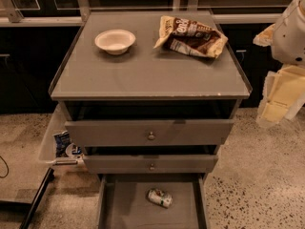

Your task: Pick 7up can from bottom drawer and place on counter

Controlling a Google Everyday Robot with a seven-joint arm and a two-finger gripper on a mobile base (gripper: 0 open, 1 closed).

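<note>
Lying on its side on the flat grey floor of the lowest drawer, towards the right of centre, is the small silver-white and green 7up can (159, 197), well apart from the drawer walls. The deep grey bottom drawer (124, 209) stands pulled out towards the camera, and nothing else shows in it. Above it, the grey middle drawer (119, 163) and the grey top drawer (190, 132), each with one small round metal knob, stand slightly out from the cabinet. The broad flat grey counter surface (147, 75) with its thin raised rim carries a shallow cream bowl (115, 41) at rear left and a crumpled brown and cream snack bag (190, 37) at rear right, the two apart. The cream and white gripper (279, 101) hangs at the right edge of the view, beside the cabinet and level with the counter's front corner, touching nothing; whether its jaws are open or closed cannot be told. A clear plastic bin (52, 147) holding blue and white packets sits left of the cabinet on the speckled stone floor (257, 175).
</note>
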